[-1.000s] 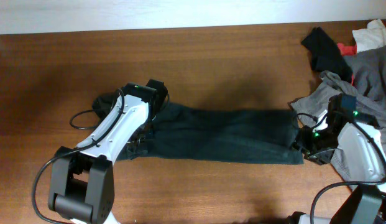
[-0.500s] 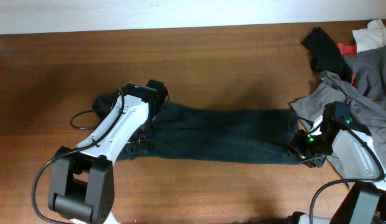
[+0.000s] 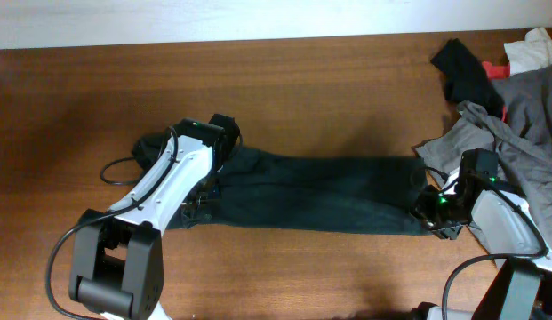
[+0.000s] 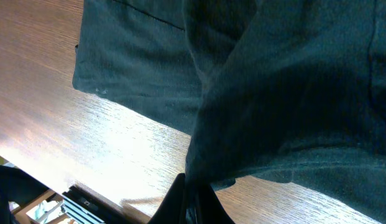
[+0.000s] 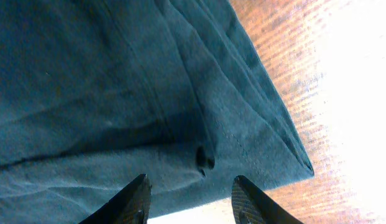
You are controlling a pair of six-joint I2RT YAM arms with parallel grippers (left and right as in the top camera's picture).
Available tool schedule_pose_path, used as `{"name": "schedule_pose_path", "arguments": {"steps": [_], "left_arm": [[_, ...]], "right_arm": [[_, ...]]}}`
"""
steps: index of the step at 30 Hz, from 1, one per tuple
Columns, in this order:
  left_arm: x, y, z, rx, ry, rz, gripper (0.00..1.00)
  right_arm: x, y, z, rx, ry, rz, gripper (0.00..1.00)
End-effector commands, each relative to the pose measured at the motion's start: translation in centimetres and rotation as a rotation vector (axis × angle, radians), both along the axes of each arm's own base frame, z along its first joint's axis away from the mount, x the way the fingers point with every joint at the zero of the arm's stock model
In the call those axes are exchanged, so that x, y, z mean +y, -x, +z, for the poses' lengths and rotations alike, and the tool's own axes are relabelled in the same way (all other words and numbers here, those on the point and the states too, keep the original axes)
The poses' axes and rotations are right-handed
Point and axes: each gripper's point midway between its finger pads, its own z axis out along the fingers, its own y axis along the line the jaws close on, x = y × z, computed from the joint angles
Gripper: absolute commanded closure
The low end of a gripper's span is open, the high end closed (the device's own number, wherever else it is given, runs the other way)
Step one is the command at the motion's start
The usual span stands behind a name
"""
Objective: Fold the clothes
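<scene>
Garment [image 3: 329,191] across table [image 3: 329,98], left tool [image 4: 191,191] seemingly on it

- The place looked like a robot test station in a lab or a workroom. Which kind of room it was, the views did not tell.
- Two white-and-black robot arms, the left arm [image 3: 173,182] and the right arm [image 3: 507,222], stood at the near edge of a brown wooden table [image 3: 347,89], and small green lights shone on them.
- Loose black cables [image 3: 108,168] ran from the arms over the table.
- On the table lay clothes. A dark garment [image 3: 329,191] was stretched out in the middle. A grey garment [image 3: 524,107], a black cloth [image 3: 462,71], a red scrap [image 3: 498,69] and a white cloth [image 3: 533,49] were heaped in the far right corner.
- A plain white strip [image 3: 258,18] ran behind the far edge of the table.
</scene>
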Motion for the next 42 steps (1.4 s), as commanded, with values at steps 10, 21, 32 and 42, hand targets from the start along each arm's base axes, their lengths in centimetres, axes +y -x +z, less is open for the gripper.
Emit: {"name": "schedule_pose_path", "arguments": {"steps": [10, 21, 32, 42], "left_arm": [[0.2, 0.0, 0.4, -0.017, 0.003, 0.017, 0.95], [0.2, 0.0, 0.3, -0.020, 0.004, 0.017, 0.95], [0.2, 0.0, 0.3, -0.020, 0.004, 0.017, 0.95], [0.2, -0.1, 0.3, -0.024, 0.002, 0.016, 0.95]], "right_arm": [[-0.1, -0.5, -0.4, -0.041, 0.002, -0.017, 0.59], [-0.2, -1.0, -0.7, -0.064, 0.008, -0.035, 0.59], [-0.4, -1.5, -0.7, -0.083, 0.013, -0.037, 0.60], [-0.5, -1.6, -0.7, -0.088, 0.019, -0.045, 0.60]]}}
